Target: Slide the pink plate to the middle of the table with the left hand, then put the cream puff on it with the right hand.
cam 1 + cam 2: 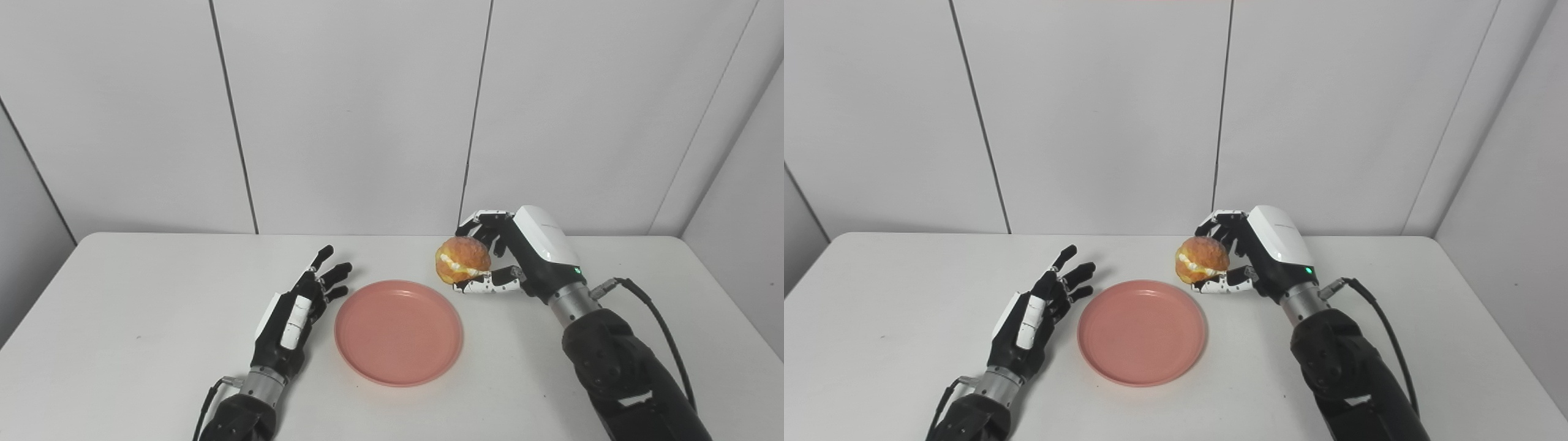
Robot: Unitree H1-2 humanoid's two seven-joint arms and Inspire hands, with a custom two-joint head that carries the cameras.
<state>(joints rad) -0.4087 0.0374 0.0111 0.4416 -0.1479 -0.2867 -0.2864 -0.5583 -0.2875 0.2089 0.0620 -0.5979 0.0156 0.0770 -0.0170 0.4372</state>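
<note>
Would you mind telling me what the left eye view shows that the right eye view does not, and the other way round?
Only the left eye view: more of the third dark wall seam, slanting down at the far left edge. Only the right eye view: more of the grey side wall on the right, and more bare table beyond the right arm. Shared: the pink plate lies empty mid-table; the left hand, open, rests just left of the plate, apparently not touching it; the right hand holds the cream puff above the table, behind the plate's far right rim.
</note>
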